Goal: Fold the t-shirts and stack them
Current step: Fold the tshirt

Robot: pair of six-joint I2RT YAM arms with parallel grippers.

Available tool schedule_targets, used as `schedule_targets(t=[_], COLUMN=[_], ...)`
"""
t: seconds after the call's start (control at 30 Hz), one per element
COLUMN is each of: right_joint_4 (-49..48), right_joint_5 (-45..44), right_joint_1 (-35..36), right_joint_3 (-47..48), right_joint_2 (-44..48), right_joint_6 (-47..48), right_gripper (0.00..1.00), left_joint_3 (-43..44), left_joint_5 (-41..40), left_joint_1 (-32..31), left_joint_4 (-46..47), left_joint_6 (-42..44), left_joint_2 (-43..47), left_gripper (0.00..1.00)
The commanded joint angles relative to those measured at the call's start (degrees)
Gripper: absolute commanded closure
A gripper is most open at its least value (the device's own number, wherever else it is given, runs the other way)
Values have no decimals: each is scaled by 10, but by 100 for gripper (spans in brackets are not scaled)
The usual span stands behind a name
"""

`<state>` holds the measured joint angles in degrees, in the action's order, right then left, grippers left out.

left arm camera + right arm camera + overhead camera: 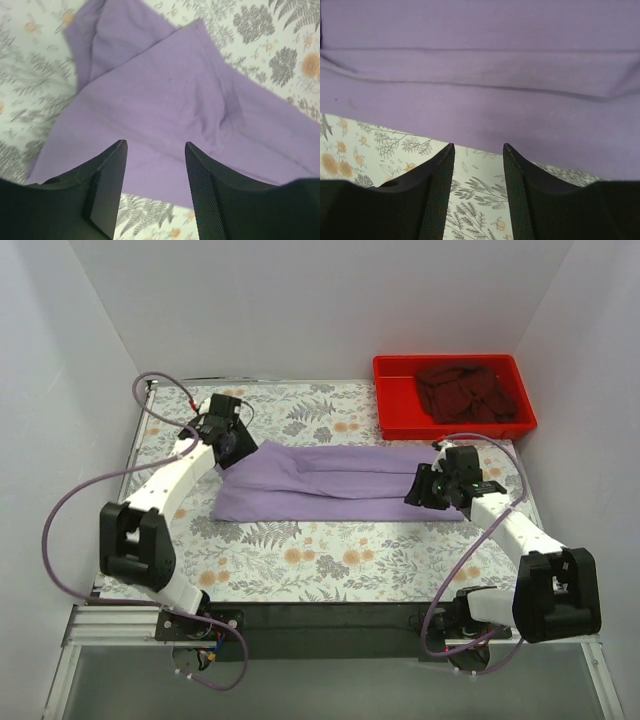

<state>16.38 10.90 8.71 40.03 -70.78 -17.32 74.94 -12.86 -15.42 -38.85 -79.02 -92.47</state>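
Note:
The pale lavender t-shirt [330,482] lies folded lengthwise into a long strip across the middle of the floral table. It fills the left wrist view [165,100] and the top of the right wrist view [480,75]. The dark maroon t-shirt [468,392] lies crumpled in the red tray [390,415] at the back right. My left gripper [238,455] is open and empty above the shirt's left end, its jaws over the shirt's edge [156,147]. My right gripper [425,490] is open and empty at the shirt's right end, just off its edge [478,149].
The floral tablecloth [330,560] covers the table. White walls close in the left, back and right sides. Purple cables loop from both arms near the table's left edge [60,510] and front right [440,615].

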Motion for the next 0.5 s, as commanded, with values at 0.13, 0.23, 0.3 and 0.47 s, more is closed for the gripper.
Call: schedule_targets(t=[0.13,0.23,0.3,0.47], right_joint_4=[-111,-137,-148,-158], right_joint_5=[36,22,17,2], right_joint_1=[145,203,241,292], right_joint_3=[51,82,100,154], right_joint_2=[-87,-126,-149,-234], right_joint_6=[8,5,5,5], right_gripper=[51,51,52,57], left_joint_3=[-211,-276,-298,-331], left_joint_5=[-37,-35,-37,-38], left_joint_1=[7,7,7,7], left_joint_4=[53,75,90,118], left_joint_6=[47,58,62,70], left_joint_2=[194,244,264,294], left_gripper=[37,34,34,17])
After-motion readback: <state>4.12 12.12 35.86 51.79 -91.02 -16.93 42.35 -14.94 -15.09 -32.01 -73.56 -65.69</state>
